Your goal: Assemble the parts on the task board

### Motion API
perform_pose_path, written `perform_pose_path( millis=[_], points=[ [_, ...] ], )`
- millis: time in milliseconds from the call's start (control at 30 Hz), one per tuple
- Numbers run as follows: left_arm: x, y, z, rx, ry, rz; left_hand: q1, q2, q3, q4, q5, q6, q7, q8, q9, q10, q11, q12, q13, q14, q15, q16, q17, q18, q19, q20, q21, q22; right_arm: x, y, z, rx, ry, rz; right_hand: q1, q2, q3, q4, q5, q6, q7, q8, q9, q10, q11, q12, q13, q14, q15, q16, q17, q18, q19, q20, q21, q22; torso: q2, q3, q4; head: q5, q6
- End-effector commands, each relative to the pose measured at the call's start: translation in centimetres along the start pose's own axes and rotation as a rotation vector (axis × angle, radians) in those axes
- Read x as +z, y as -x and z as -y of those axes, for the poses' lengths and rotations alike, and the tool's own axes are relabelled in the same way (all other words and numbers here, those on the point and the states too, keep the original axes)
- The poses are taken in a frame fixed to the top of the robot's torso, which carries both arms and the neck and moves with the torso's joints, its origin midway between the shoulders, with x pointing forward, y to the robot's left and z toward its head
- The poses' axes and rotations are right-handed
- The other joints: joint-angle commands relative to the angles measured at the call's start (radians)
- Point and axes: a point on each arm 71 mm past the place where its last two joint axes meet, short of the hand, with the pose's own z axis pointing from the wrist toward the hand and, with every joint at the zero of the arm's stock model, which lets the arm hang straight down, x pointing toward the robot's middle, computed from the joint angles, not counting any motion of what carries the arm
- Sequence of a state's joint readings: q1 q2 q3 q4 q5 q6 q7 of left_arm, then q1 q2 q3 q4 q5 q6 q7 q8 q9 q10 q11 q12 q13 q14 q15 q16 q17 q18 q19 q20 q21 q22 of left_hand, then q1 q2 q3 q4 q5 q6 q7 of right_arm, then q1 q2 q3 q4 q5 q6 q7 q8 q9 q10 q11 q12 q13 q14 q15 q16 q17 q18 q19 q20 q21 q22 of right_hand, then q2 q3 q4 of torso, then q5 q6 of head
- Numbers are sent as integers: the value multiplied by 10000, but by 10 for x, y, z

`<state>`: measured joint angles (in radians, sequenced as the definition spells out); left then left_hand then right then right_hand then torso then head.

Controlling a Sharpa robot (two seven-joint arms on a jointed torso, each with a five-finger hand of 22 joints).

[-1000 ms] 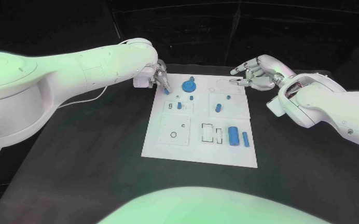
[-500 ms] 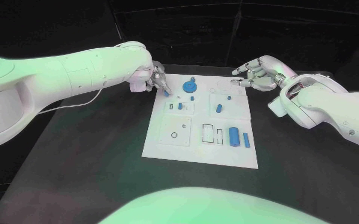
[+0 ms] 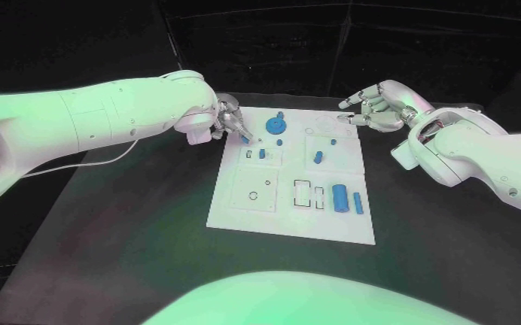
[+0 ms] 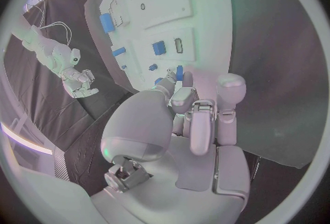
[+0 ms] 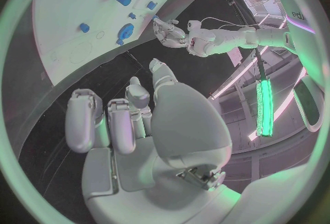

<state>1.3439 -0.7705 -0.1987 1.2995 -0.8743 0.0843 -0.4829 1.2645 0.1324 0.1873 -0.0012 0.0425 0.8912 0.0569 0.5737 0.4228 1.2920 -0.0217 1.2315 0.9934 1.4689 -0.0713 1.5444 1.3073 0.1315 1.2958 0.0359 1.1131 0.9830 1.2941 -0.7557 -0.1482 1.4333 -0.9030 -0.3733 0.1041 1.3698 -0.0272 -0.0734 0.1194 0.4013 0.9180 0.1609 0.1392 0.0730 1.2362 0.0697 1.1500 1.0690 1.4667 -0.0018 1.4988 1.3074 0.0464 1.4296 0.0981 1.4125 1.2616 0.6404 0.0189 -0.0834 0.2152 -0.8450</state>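
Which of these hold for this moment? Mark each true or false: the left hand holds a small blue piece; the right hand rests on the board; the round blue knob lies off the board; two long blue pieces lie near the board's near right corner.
1. The left hand holds a small blue piece: true.
2. The right hand rests on the white board: false, it sits beyond the board's far right corner, holding nothing.
3. The round blue knob lies off the board: false, it is on the board's far part.
4. Two long blue pieces lie near the board's near right corner: true.
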Motion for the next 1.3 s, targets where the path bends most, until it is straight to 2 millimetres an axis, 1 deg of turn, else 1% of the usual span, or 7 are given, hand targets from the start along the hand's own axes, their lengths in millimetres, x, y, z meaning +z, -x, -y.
perform_pose_path(
  millis=[33, 167, 267, 533, 767, 1000, 1300],
  points=[
    [-2, 1, 1, -352, -217, 733, -78, -30, 882, -807, 44, -2, -72, 519, 691, 51, -8, -38, -7, 861, -75, -30, 1875, -70, 45, -45, 42, 24, 0, 1, -1, 51, 88, -21, -34, 79, -17, 28, 43, -41, -49, 65, -14, 36, -25, -4, -13, 801, -77, -29, 1770, 183, -23, -20, -67, -11, 7, -11, -4, 3, -1],
    [-4, -3, 0, -330, -189, 767, -95, -49, 924, -820, 43, -6, -74, 531, 704, 61, -10, -35, -1, 862, -77, -27, 1882, -71, 53, -47, 50, 36, 0, 0, -1, 53, 87, -25, -34, 79, -17, 28, 43, -41, -49, 65, -14, 36, -25, -4, -13, 801, -77, -29, 1770, 183, -23, -20, -67, -11, 3, 0, -18, 19, 5],
    [-5, -7, 0, -305, -141, 725, -175, -84, 1060, -830, 43, -17, -74, 566, 743, 76, -12, -46, -13, 864, -81, -25, 1886, -72, 63, -52, 52, 43, 0, 0, -1, 54, 80, -26, -34, 79, -17, 28, 43, -41, -49, 65, -14, 36, -25, -4, -13, 801, -77, -29, 1770, 183, -23, -20, -67, -11, 5, -2, -27, 20, 0],
    [-6, -13, -1, 76, -28, 531, -175, -84, 1060, -830, 43, -17, -74, 566, 743, 76, -12, -46, -13, 864, -81, -25, 1886, -72, 63, -52, 52, 43, 0, 0, -1, 72, 59, -32, -34, 79, -17, 28, 43, -41, -49, 65, -14, 36, -25, -4, -13, 801, -77, -29, 1770, 183, -23, -20, -67, -11, 3, 2, -12, 16, -9],
    [-6, -17, -1, 694, 67, 256, -261, -125, 1182, -831, 43, -19, -80, 604, 783, 75, -14, -67, -36, 863, -82, -27, 1880, -72, 64, -54, 46, 44, 0, 1, 0, 99, 17, -32, -34, 79, -17, 28, 43, -41, -49, 65, -14, 36, -25, -4, -13, 801, -77, -29, 1770, 183, -23, -20, -67, -11, 5, 0, -25, 24, -15],
    [-6, -20, 0, 903, 67, 84, -261, -125, 1182, -831, 43, -19, -80, 604, 783, 75, -14, -67, -36, 863, -82, -27, 1880, -72, 64, -54, 46, 44, 0, 1, 0, 102, 14, -29, -34, 79, -17, 28, 43, -41, -49, 65, -14, 36, -25, -4, -13, 801, -77, -29, 1770, 183, -23, -20, -67, -11, 8, -6, -19, 23, -24],
    [-6, -27, 3, 987, -10, -90, -357, -170, 1288, -824, 42, -12, -85, 650, 827, 81, -18, -76, -41, 861, -84, -31, 1872, -73, 63, -56, 39, 47, 1, 1, 0, 100, 18, -30, -21, 94, -24, 35, 41, -40, -49, 73, -14, 25, -25, -14, -27, 798, -78, -40, 1759, 184, -24, -23, -74, -18, 8, -5, -10, 31, -32]
  ],
)
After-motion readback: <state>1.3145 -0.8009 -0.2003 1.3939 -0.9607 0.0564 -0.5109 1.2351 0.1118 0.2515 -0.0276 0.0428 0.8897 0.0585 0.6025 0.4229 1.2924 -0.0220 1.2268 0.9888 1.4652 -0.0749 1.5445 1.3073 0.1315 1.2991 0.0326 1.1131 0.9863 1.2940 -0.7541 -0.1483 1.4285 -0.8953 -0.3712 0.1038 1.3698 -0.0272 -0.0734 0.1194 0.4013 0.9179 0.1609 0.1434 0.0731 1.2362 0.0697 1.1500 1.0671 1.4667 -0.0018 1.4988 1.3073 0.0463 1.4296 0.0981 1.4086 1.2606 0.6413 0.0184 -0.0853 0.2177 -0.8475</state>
